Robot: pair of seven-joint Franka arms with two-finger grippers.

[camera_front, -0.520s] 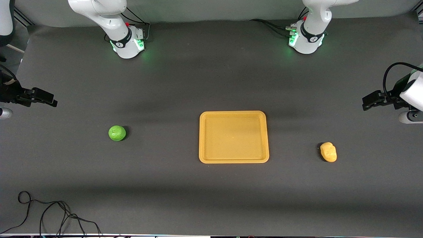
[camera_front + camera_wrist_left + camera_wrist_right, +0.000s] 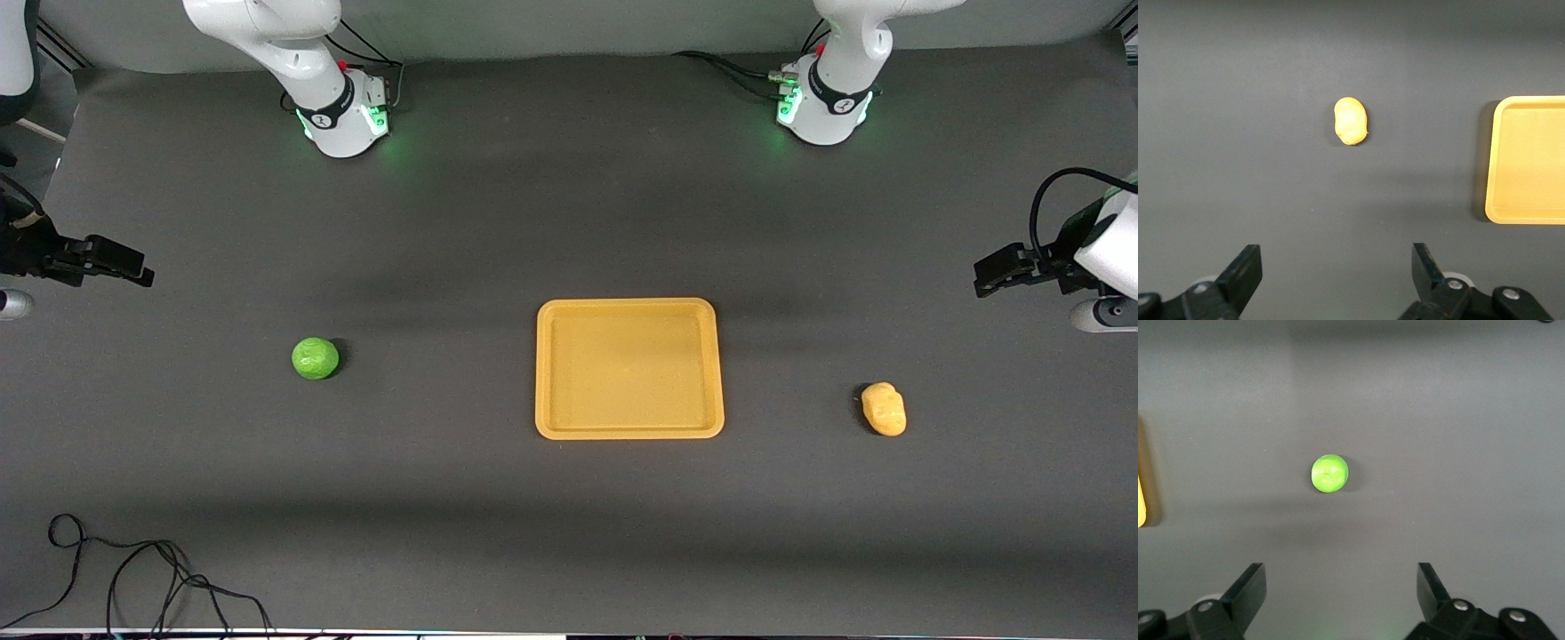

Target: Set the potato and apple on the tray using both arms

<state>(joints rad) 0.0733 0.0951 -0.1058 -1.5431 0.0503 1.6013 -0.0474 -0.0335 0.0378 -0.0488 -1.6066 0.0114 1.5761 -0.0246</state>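
Evidently nothing is placed yet: the tray [image 2: 629, 369] lies bare mid-worktop, the apple [image 2: 315, 358] toward the right arm's end, the potato [image 2: 884, 409] toward the left's, while the left tool [image 2: 1335, 280] and right tool [image 2: 1341, 597] hover wide, empty.

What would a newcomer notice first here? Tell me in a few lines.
The flat rectangular orange-yellow plastic tray lies mid-table with nothing on it. The small round bright green toy apple sits toward the right arm's end, and the lumpy yellow-tan toy potato toward the left arm's end, a little nearer the front camera. The black two-finger right gripper and left gripper hang open over the table's two ends, holding nothing.
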